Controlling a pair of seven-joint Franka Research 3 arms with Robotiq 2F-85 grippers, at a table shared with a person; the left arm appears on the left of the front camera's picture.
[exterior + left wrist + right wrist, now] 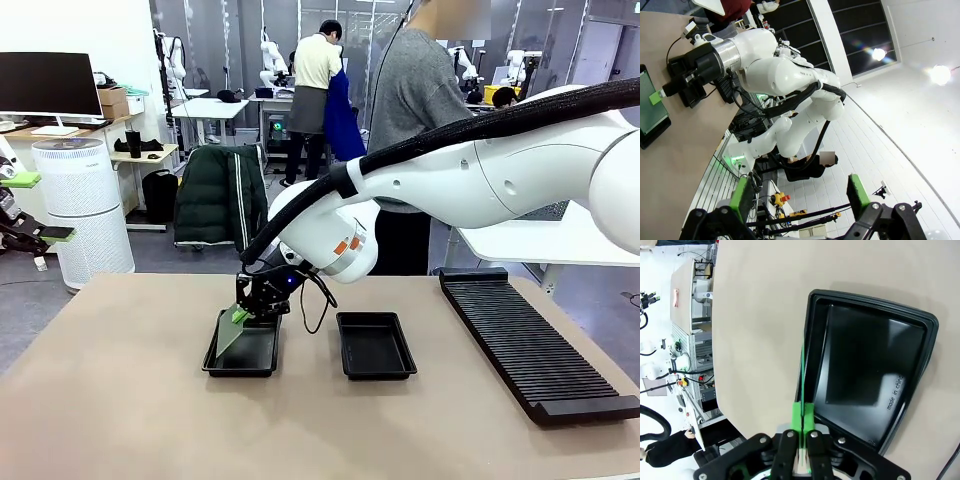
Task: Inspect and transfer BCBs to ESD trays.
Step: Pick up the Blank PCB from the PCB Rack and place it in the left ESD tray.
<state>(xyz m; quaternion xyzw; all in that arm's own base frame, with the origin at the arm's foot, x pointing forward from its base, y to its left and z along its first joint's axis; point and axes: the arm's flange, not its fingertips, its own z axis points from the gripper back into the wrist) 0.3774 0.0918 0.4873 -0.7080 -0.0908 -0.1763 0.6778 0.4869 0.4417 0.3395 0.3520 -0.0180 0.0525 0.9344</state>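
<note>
Front view puts you midway through a placement. The right gripper point(252, 303) is clamped on a PCB point(231, 336) and holds it tilted over the left tray point(213, 364), with the lower edge down inside the rim (whether it touches the floor, you can't tell). Right wrist view shows that board edge-on, a thin green line running along the tray's long wall, with the floor bare beside it.

The right tray point(376, 373) is bare too, so I'd judge no board is laid flat yet. This one needs lowering and letting go, and the other tray is unfilled. The rack point(530, 345) shows no boards in its slots, as far as I can see.

For pose, your right arm point(470, 180) reaches across the middle, wrist pitched down toward the tray. Your left gripper point(800, 200) sits off to the left, well apart from the trays, fingers spread wide with nothing between them.
</note>
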